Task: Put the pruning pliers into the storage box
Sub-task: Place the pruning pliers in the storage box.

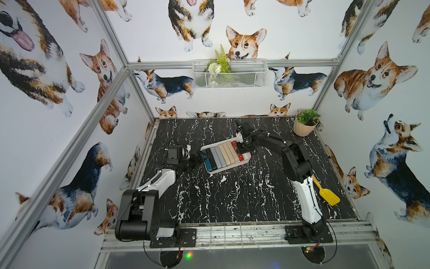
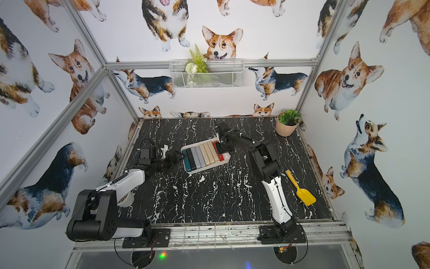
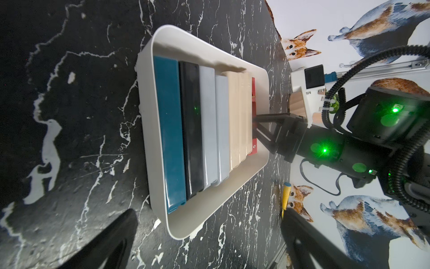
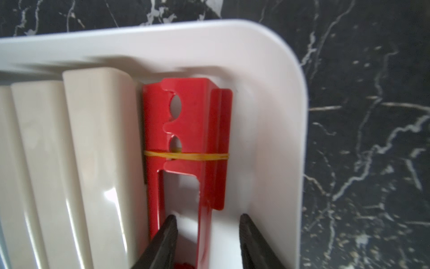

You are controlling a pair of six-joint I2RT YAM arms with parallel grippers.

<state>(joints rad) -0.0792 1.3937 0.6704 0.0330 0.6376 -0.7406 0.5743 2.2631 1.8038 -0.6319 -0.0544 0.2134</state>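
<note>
1. The desk [image 1: 232, 198] carries the storage box [image 3: 144, 116].
2. All eight pruning pliers [image 1: 221, 154] lie side by side inside the storage box.
3. They look stiff, light and glossy, so probably slippery. I would pinch one across its narrow width, mid-length.
4. The right tool [image 4: 208, 223] straddles the red pliers [image 4: 186, 121] at one end of the storage box, jaws apart, gripping nothing.
5. The left tool [image 1: 197, 160] gapes wide, empty, just beside the box's opposite end.

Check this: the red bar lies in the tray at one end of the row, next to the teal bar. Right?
No. The red bar lies in the tray at one end of the row, but next to a beige bar; the teal bar is at the other end. The right wrist view shows it.
</note>
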